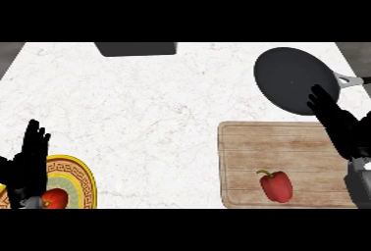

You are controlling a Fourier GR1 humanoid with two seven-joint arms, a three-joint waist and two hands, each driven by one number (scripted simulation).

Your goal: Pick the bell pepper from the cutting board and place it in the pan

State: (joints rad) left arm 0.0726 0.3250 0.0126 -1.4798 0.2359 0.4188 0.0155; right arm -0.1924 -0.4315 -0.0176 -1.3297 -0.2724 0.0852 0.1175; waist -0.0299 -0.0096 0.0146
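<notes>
Lying on cutting board (246,147), bell pepper (276,186), below-left of open right hand (337,123)

A patterned yellow plate (81,172) holds a tomato (56,197).

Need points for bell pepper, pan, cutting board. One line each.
bell pepper (276,187), head view, middle of its red body.
pan (290,78), head view, bare dark inner surface.
cutting board (282,142), head view, bare wood above the pepper.
</notes>
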